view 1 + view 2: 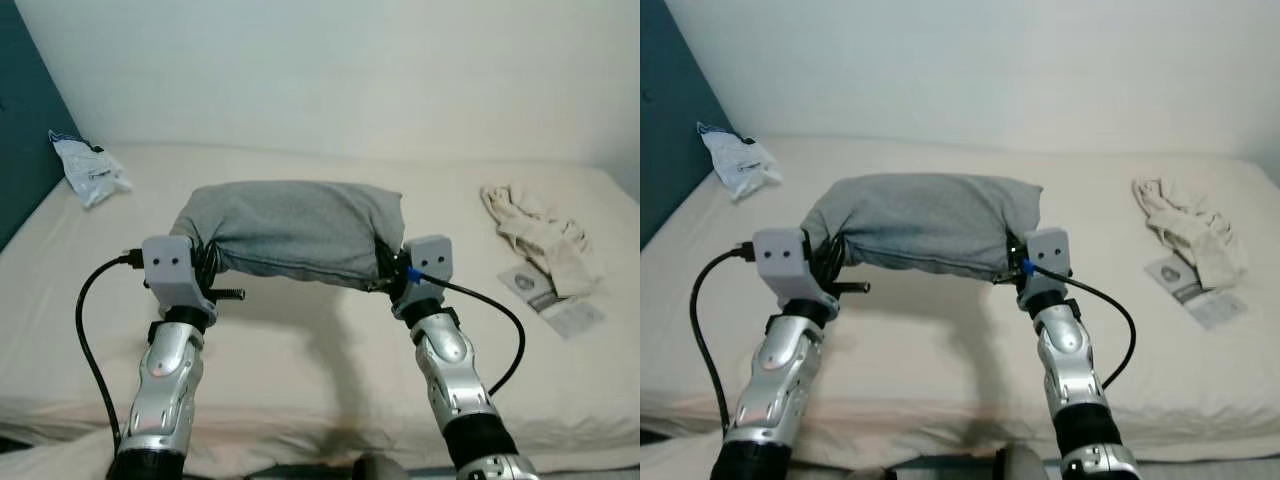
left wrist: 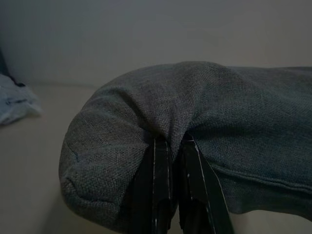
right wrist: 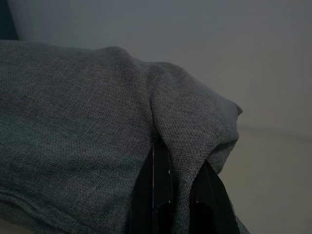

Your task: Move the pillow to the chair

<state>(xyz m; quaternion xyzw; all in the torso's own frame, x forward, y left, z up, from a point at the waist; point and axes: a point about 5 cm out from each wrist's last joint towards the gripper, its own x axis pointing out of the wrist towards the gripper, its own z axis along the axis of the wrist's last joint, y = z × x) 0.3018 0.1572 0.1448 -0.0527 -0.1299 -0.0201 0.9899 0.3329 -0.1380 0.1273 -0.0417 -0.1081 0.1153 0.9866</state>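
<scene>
A grey fabric pillow (image 1: 295,228) hangs lifted above the cream bed (image 1: 300,350), held at both ends. My left gripper (image 1: 203,262) is shut on the pillow's left end; in the left wrist view its black fingers (image 2: 161,190) pinch a fold of grey cloth (image 2: 195,117). My right gripper (image 1: 388,268) is shut on the right end, and the right wrist view has its fingers (image 3: 161,195) clamped on the pillow's corner (image 3: 195,122). A shadow lies on the sheet beneath the pillow. No chair can be made out.
A crumpled white and blue plastic bag (image 1: 88,168) lies at the bed's far left by a teal headboard (image 1: 25,120). A cream cloth (image 1: 540,235) and a paper packet (image 1: 550,295) lie at the right. A white wall (image 1: 350,70) stands behind the bed.
</scene>
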